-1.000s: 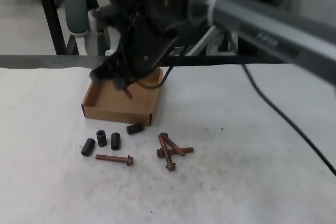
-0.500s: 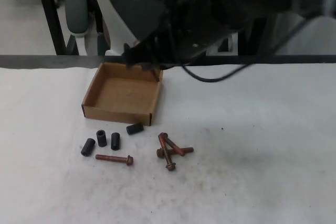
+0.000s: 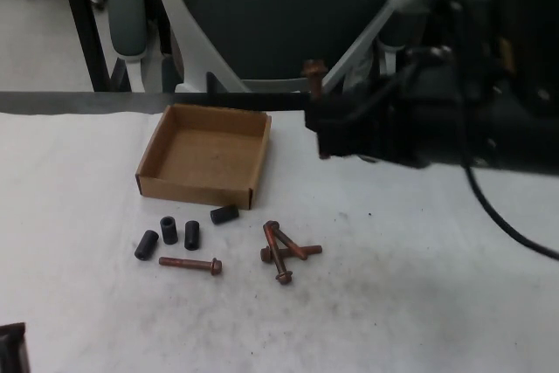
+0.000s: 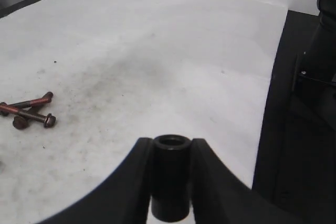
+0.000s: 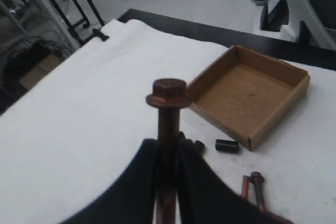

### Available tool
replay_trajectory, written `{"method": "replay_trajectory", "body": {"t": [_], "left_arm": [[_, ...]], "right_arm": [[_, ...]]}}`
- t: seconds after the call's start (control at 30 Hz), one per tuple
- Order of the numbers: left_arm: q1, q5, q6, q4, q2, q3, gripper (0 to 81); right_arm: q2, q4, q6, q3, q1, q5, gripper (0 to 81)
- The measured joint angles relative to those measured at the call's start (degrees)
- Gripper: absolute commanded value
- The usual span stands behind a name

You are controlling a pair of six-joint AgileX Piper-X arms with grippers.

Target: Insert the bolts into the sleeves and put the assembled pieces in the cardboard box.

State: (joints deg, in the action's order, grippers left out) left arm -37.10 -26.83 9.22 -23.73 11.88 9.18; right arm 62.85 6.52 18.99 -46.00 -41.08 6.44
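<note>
Assembly grasp with both arms loaded. Left gripper [image 4: 171, 146] is closed on a short black cylindrical sleeve [image 4: 170, 187], smooth and matt, its bore facing outward, presumably to leave the opening free for a shank. Right gripper [image 5: 167, 149] clamps the shank of a coppery, rust-toned metal bolt [image 5: 167, 94], with the flanged hexagonal head clear of the fingers, probably to keep it straight for alignment. Beyond lies the shallow open brown cardboard box [image 5: 273, 121], smooth inside. Four loose black sleeves [image 3: 169, 230] and several reddish bolts [image 3: 284, 252] lie on the white scuffed bench cover [image 3: 419, 303].
</note>
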Motion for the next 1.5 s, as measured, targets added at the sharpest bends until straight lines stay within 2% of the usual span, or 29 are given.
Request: {"method": "replay_trajectory", "body": {"t": [0.33, 0.6, 0.87, 1.1, 1.5], "left_arm": [[0.0, -0.1, -2.1, 20.5, 8.2, -4.0, 0.8], [0.0, -3.0, -5.0, 38.3, 21.3, -5.1, 0.8], [0.0, -4.0, -11.1, 55.7, 34.2, -5.1, 0.8], [0.0, -4.1, -18.8, 68.4, 42.2, -5.1, 0.8], [0.0, -5.0, -19.3, 72.2, 43.6, -5.1, 0.8]], "right_arm": [[-7.0, -22.6, 12.3, 14.9, -1.7, 6.6, 0.2], [-7.1, -32.9, 17.7, 20.0, -2.4, 13.0, 0.2], [-5.4, -34.8, 18.7, 20.1, -2.7, 20.3, 0.2], [-4.0, -34.8, 19.3, 20.2, -2.7, 21.1, 0.2], [-4.0, -34.8, 20.4, 20.2, -2.7, 21.7, 0.2]]}}
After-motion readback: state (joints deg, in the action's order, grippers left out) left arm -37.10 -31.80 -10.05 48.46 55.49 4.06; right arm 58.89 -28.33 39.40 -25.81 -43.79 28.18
